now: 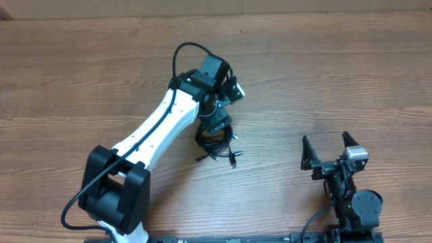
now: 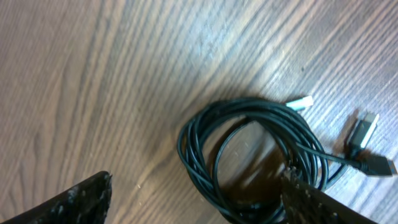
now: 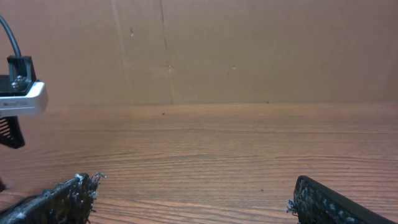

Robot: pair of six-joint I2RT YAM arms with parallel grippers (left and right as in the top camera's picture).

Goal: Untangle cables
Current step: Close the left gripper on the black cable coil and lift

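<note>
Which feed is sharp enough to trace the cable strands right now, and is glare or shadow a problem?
Left wrist: cables fairly sharp, plugs softer, the open left claw blurred at the bottom edge, shadow inside the coil. Overhead: even light, no glare, but the left arm hides part of the coil. Right wrist: table in focus, a black cable at the left edge.

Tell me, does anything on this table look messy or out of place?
Only the cables: they lie looped together in one tangled coil beneath the open left gripper, plug ends poking out to one side. Nothing looks spilled or broken.
</note>
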